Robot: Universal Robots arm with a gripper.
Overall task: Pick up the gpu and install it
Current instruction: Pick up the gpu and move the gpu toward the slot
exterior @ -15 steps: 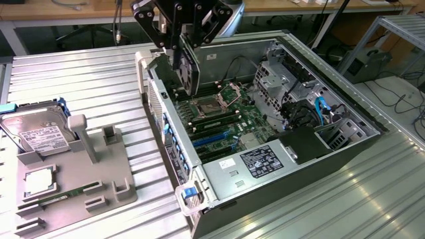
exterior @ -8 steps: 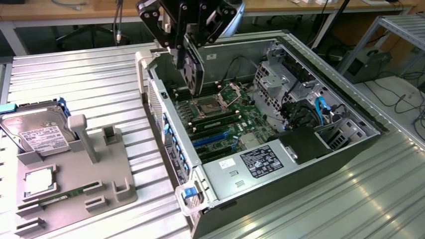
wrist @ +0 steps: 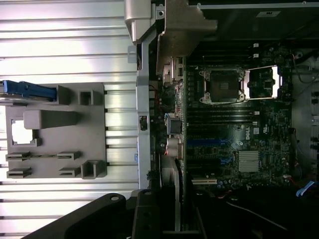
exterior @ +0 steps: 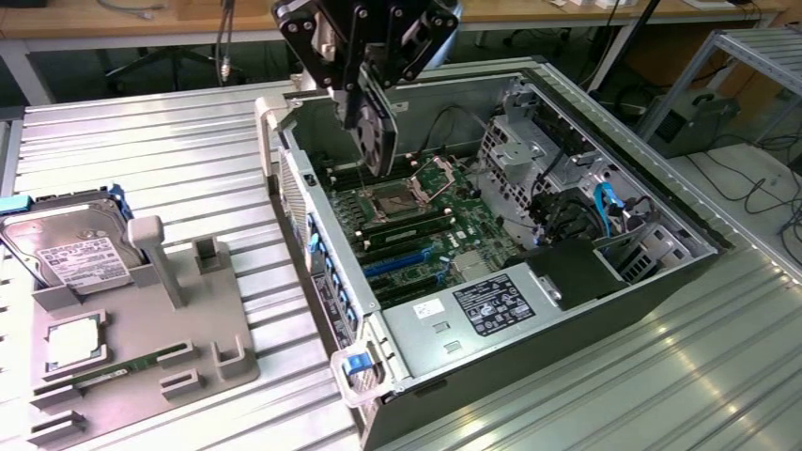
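- The flat rectangular gpu [exterior: 375, 143], black cooler on a green board, was held on edge above the open black-and-silver computer case [exterior: 501, 399], just inside the case's slotted wall.
- The black hand [exterior: 366, 89] was seen pinching the gpu by its upper edge.
- By judgement, the card would best be held upright, its lower edge lined up with a blue slot [exterior: 404, 265] inside the case, then lowered straight and pressed evenly.

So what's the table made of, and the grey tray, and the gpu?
Table: likely bare aluminium, silvery ribs with bright glare. Grey tray: probably matte plastic, dull even grey. Gpu: dark cooler face looks like plastic, silvery edge maybe metal.
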